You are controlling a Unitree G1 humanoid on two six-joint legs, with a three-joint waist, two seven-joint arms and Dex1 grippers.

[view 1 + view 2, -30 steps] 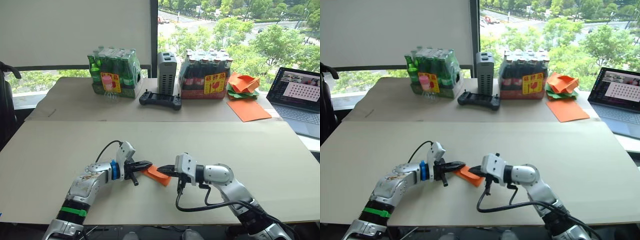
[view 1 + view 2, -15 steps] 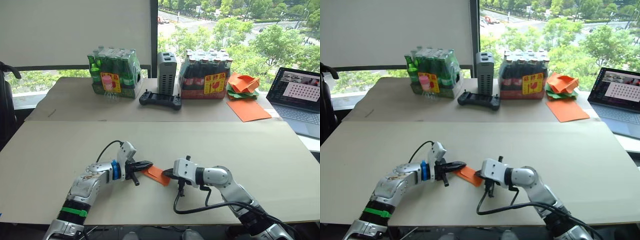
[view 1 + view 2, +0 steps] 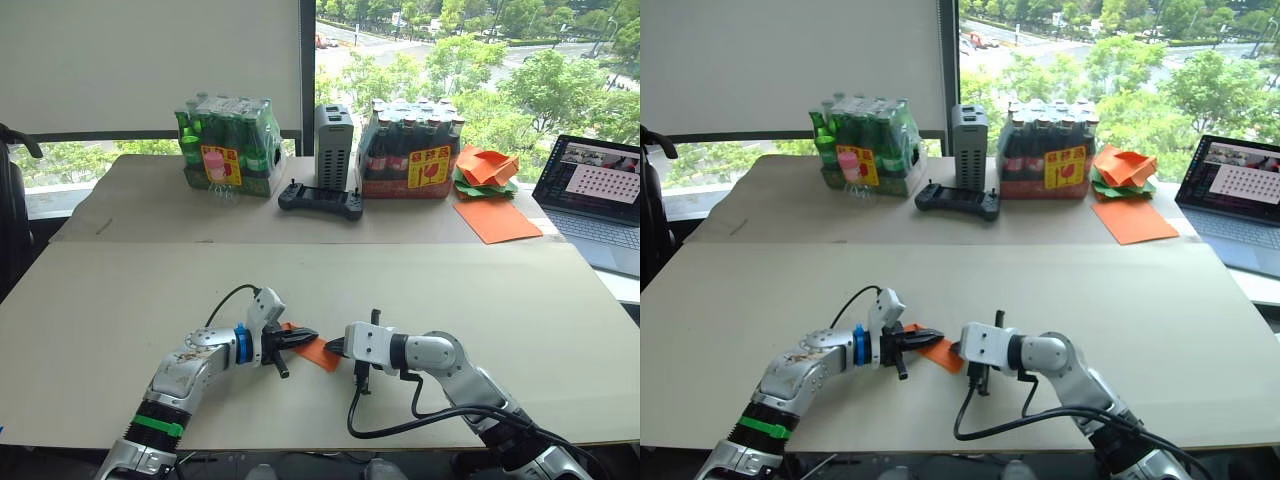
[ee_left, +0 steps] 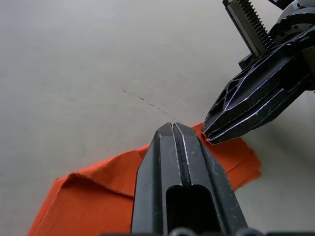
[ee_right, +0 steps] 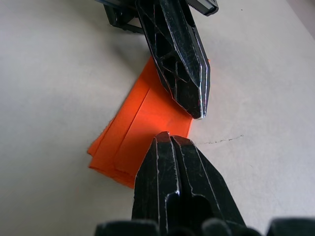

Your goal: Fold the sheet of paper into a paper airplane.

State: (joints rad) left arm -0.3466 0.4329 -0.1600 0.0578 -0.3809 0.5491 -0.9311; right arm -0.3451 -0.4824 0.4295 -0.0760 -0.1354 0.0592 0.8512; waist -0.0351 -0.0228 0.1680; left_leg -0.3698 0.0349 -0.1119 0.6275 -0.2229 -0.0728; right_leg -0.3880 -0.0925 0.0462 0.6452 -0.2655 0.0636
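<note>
The sheet of paper [image 3: 321, 353] is a small folded orange piece with lengthwise creases, lying flat on the beige table [image 3: 420, 290] between my two arms. My left gripper [image 3: 308, 338] is shut, and its tip rests over the paper's far edge, near the middle. My right gripper [image 3: 334, 349] is also shut, with its tip at the paper's right edge [image 5: 135, 140]. The two tips nearly meet above the paper. No paper shows between either pair of fingers. The left fingertips [image 5: 196, 105] lie across the paper's far end in the right wrist view.
On the back table stand a pack of green bottles [image 3: 228, 145], a grey box [image 3: 334, 145], a black controller [image 3: 321, 200] and a pack of dark bottles [image 3: 412, 150]. A heap of orange and green paper shapes [image 3: 485, 168], a smooth orange sheet [image 3: 497, 220] and a laptop [image 3: 600, 190] sit at right.
My left gripper has slid to the right, over the paper. My right gripper has dropped lower and its tip sits closer to the left one. The paper lies flatter.
</note>
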